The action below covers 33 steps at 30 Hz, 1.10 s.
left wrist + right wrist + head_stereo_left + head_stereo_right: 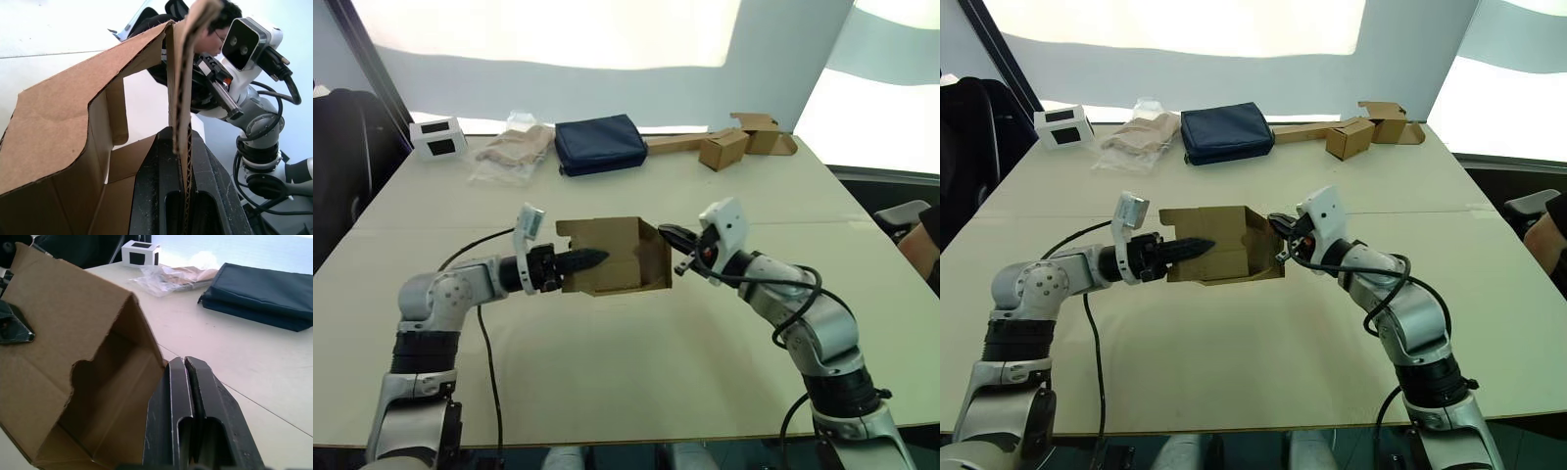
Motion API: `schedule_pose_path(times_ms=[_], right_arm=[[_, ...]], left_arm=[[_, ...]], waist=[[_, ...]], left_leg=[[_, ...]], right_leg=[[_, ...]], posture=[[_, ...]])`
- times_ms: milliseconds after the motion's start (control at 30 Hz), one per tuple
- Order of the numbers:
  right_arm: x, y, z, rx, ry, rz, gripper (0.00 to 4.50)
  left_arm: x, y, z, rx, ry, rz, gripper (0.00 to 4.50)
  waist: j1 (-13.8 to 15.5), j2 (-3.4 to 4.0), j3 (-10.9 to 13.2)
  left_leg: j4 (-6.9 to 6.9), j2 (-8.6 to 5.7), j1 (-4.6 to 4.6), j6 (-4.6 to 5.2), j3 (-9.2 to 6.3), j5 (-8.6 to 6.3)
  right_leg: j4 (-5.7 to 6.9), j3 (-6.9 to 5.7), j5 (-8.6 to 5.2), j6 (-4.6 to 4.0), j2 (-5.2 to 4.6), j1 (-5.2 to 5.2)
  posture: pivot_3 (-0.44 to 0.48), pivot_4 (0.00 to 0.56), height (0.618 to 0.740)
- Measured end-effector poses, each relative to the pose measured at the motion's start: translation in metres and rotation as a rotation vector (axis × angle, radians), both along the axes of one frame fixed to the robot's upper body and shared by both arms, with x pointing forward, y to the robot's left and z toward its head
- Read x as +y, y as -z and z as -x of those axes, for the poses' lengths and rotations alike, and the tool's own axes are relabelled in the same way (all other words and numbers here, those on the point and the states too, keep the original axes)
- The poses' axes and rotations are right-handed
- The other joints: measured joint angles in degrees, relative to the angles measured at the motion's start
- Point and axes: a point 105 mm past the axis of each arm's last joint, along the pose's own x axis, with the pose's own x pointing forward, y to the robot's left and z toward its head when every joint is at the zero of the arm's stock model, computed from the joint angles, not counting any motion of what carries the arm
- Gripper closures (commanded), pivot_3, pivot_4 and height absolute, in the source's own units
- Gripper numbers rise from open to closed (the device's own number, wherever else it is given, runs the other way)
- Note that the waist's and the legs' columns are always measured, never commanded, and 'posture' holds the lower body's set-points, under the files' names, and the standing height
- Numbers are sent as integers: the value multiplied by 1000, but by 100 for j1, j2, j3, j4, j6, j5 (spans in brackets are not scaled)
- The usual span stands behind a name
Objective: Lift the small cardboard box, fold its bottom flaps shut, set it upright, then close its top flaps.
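Note:
The small cardboard box (617, 257) is plain brown and is held on its side over the middle of the table (626, 372). One open end with short flaps faces my right arm. My left gripper (587, 259) reaches in from the left and is shut on the box's near wall. In the left wrist view that cardboard wall (181, 98) stands clamped between the two black fingers. My right gripper (674, 237) is shut with nothing in it. Its tips sit at the edge of the open right end, beside a flap (146, 333).
Along the far edge lie a white box with dark windows (437, 137), a clear bag of beige material (514, 149), a navy pouch (600, 144) and brown cartons with a long strip (724, 149). A person (925, 240) sits at the right edge.

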Motion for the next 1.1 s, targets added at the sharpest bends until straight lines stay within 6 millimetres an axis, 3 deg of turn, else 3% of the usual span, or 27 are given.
schedule_pose_path(times_ms=[133, 800, 967, 1100], right_arm=[[13, 5, 5, 12, -50, 8, 4500], [30, 2, 9, -19, -119, 18, 4500], [22, -3, 10, -30, -112, 19, 4500], [-6, -9, 12, -40, -54, 26, 4500]], left_arm=[[-2, 2, 1, 4, 8, -7, 4472], [-5, -1, 9, 16, 49, -14, 4472], [-5, -1, 6, 9, 32, -22, 4472], [-1, 0, 3, 6, 8, -30, 4472]], waist=[[1, 0, 0], [-2, 0, 0], [4, 0, 0], [9, 0, 0]], left_leg=[[0, 0, 0, 0, -1, 0], [0, 1, 1, 0, -2, 0], [0, 1, 0, 0, -2, 0], [0, 0, -1, 0, 0, 0]], right_leg=[[1, 0, 0, 0, 0, 0], [1, -1, 0, 0, 1, 0], [1, -1, 0, 0, 1, 0], [-1, -1, -1, -1, -2, 0]], posture=[[0, 150, 740], [0, 150, 740], [0, 150, 740], [0, 150, 740]])
